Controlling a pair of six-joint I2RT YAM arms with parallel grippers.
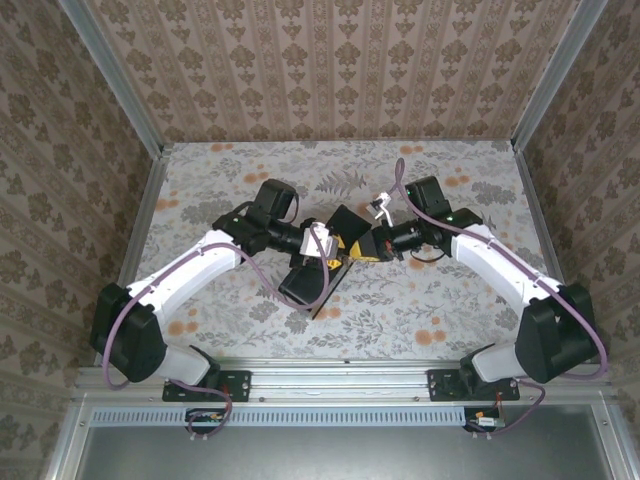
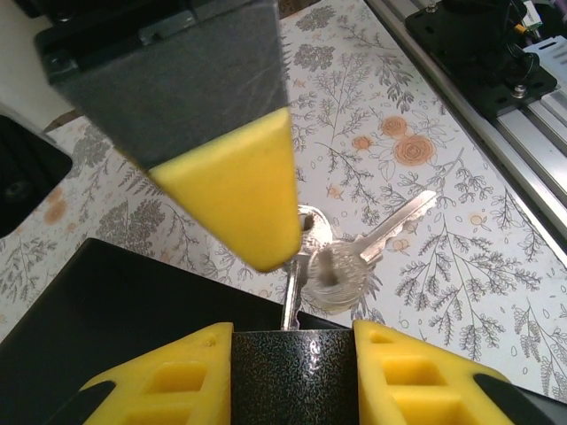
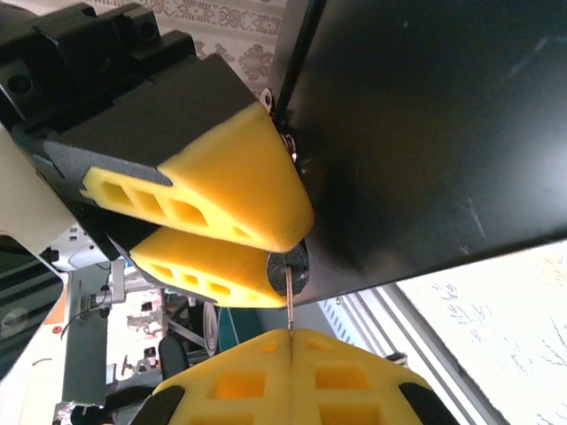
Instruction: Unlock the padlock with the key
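Note:
In the left wrist view my left gripper (image 2: 292, 331) is shut on the padlock (image 2: 292, 376), which shows here as a dark speckled body between the two yellow fingers. The key (image 2: 291, 303) stands with its blade in the padlock's top. A ring (image 2: 332, 270) on the key carries a second key (image 2: 394, 228). My right gripper (image 3: 291, 335) is shut on the key (image 3: 289, 297), whose thin blade runs up into the padlock's round end (image 3: 299, 266). In the top view the left gripper (image 1: 340, 250) and right gripper (image 1: 372, 246) meet at mid-table.
A black box (image 1: 308, 282) lies under and beside the grippers, its dark side close in the right wrist view (image 3: 425, 133) and the left wrist view (image 2: 106, 328). Floral tabletop (image 1: 440, 300) surrounds it. An aluminium rail (image 2: 496, 133) runs along the near edge.

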